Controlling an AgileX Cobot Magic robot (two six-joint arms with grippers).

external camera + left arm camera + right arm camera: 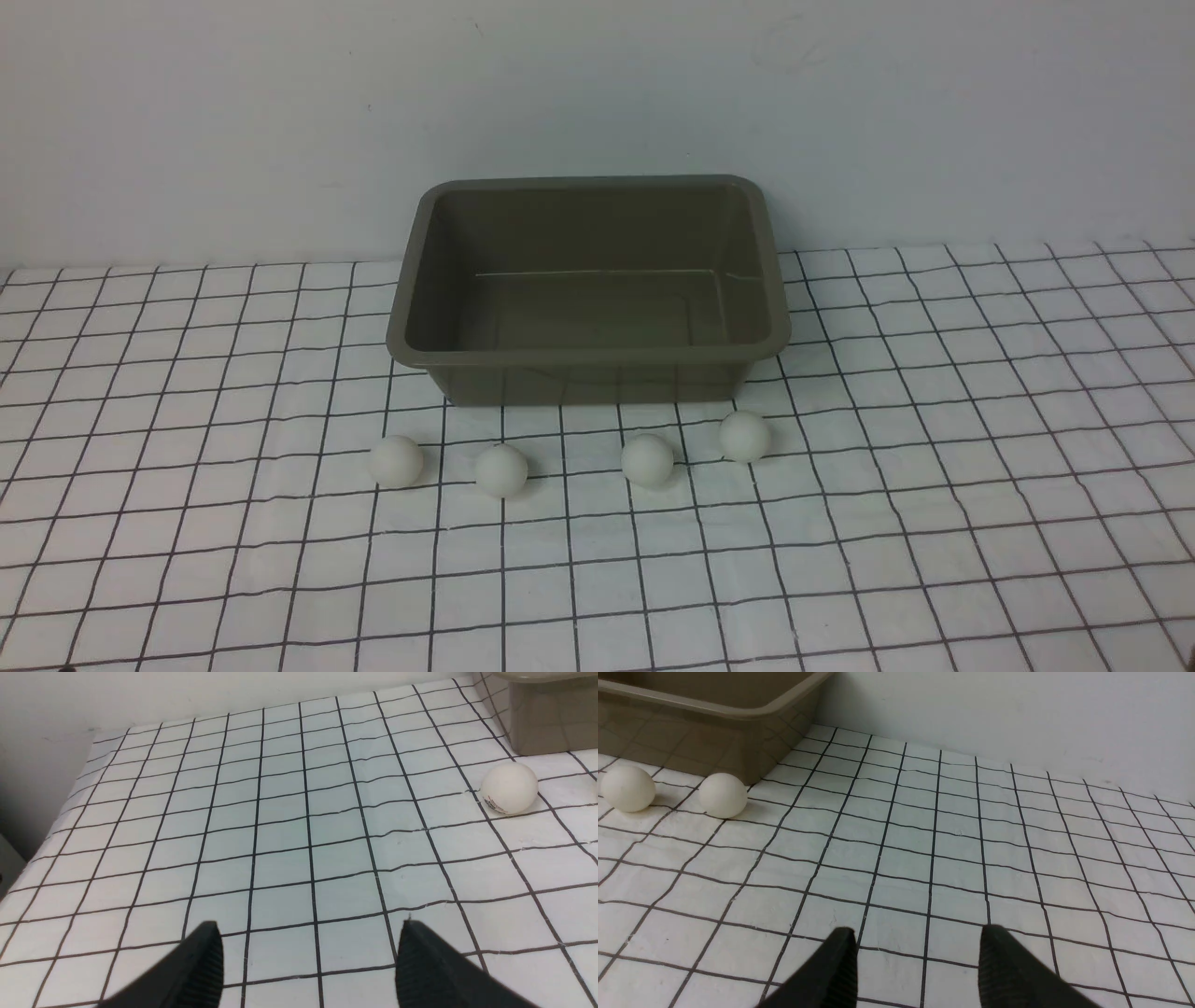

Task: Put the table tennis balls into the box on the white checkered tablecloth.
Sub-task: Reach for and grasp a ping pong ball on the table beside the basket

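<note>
Broadly, the white checkered tablecloth (934, 467) covers the whole bench, its thin black grid slightly wrinkled. In the front view the box (588, 356) stands upright on it at 12 o'clock from the cloth's middle, close to the wall, with nothing inside.

The left hand (308, 926) hangs above bare cloth with its two black fingers spread wide and nothing between them. The right hand (917, 929) also hangs over bare cloth, its fingers parted and holding nothing. Neither hand shows in the front view.

The table tennis balls lie in a loose row on the cloth on the box's 6 o'clock side, all outside it. The leftmost ball (396, 460) sits at the box's 7 o'clock. The second ball (501, 469) and third ball (647, 459) flank 6 o'clock. The rightmost ball (745, 436) is at 5 o'clock, nearest the box wall. The balls stand apart from one another. The left wrist view shows one ball with a small dark logo (496, 805) low on its side.
</note>
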